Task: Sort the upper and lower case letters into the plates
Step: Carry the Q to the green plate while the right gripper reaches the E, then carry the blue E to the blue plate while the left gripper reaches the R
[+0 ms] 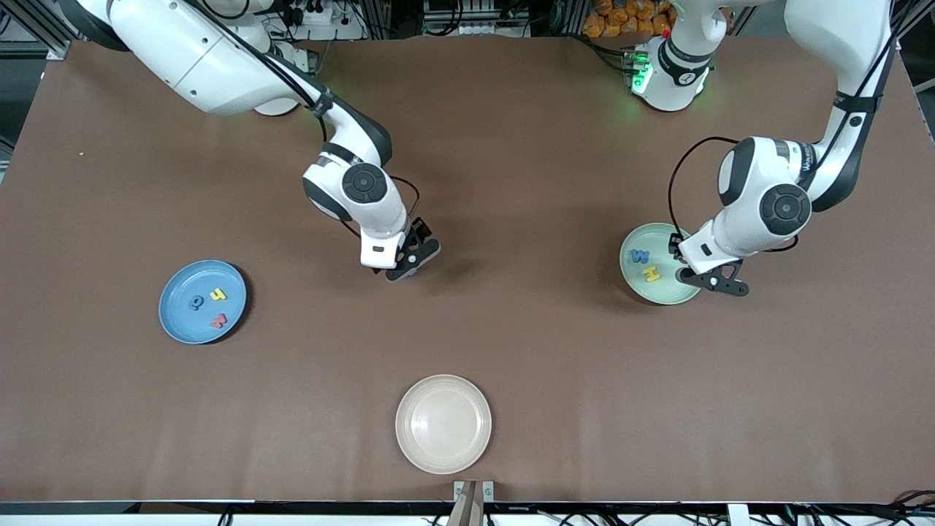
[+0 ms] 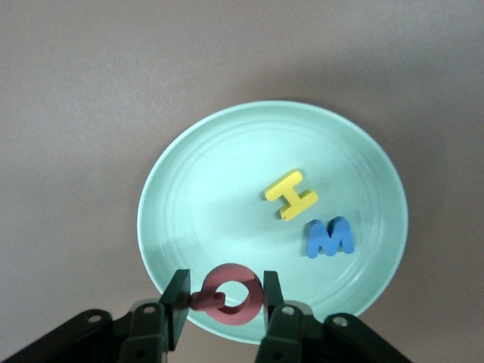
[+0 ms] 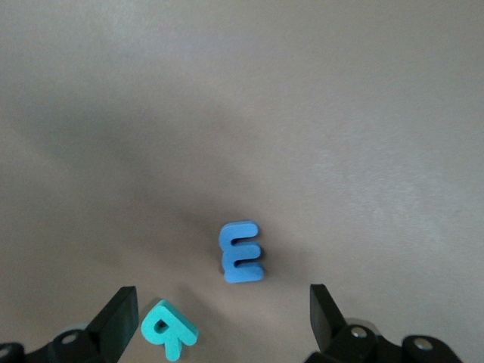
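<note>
My left gripper (image 1: 719, 283) is over the edge of the pale mint green plate (image 1: 657, 237) that lies farthest from the front camera. In the left wrist view it (image 2: 224, 295) is shut on a red letter Q (image 2: 240, 314) above the plate's rim (image 2: 219, 197). A yellow H (image 2: 291, 194) and a blue M (image 2: 330, 238) lie in this plate. My right gripper (image 1: 413, 259) is low over the middle of the table, open (image 3: 223, 306). A blue E (image 3: 241, 251) and a teal R (image 3: 168, 328) lie on the table under it. The blue plate (image 1: 179, 321) holds a blue (image 1: 196, 301), a yellow (image 1: 218, 294) and a red letter (image 1: 219, 320).
A cream-white plate (image 1: 443, 424) with nothing in it lies near the table's edge closest to the front camera. The brown table (image 1: 548, 183) stretches between the plates.
</note>
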Motion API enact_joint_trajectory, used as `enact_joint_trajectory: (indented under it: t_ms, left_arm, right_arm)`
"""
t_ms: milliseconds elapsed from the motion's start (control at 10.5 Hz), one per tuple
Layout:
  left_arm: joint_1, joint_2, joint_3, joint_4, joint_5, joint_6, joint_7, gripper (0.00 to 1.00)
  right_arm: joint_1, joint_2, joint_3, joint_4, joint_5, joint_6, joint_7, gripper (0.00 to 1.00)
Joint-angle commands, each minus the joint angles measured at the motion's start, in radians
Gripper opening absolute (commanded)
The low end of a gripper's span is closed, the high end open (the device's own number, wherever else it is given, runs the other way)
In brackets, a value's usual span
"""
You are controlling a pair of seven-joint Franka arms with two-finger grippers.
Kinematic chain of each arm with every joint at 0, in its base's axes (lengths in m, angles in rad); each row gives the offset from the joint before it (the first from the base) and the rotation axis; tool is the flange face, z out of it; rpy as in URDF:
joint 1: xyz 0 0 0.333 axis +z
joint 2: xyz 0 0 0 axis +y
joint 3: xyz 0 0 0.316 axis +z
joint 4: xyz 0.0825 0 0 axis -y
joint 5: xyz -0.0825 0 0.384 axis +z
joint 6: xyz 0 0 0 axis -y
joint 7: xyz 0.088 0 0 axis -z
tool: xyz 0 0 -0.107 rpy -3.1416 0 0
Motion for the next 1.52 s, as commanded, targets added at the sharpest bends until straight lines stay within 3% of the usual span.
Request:
enact_joint_trajectory:
  t_ms: [0,285,760,1139,1329,1424]
  left_arm:
    - [0.001,-0.026,-0.009,-0.053,-0.001,0.064,0.01,1.0]
    - [-0.048,-0.024,-0.02,-0.052,-0.057,0.072,-0.115,1.0]
    - [-0.268,0.06,-0.082,0.063,-0.075,0.072,-0.689,1.0]
    - [-0.273,0.077,-0.096,0.079,-0.075,0.072,-0.769,1.0]
    - [-0.275,0.075,-0.096,0.079,-0.075,0.07,-0.774,1.0]
    - [-0.272,0.074,-0.096,0.079,-0.075,0.07,-0.769,1.0]
  right_arm:
    - [0.017,0.03,-0.017,0.026,-0.021,-0.001,-0.004,1.0]
    - [0.043,0.073,-0.051,0.077,-0.061,-0.001,-0.006,1.0]
    - [0.079,0.102,-0.083,0.114,-0.087,-0.001,-0.004,1.0]
    - [0.083,0.104,-0.091,0.109,-0.117,-0.007,-0.004,0.97]
    - [0.082,0.104,-0.089,0.105,-0.133,-0.007,-0.003,0.23]
    - [0.08,0.104,-0.089,0.105,-0.133,-0.008,0.02,0.03]
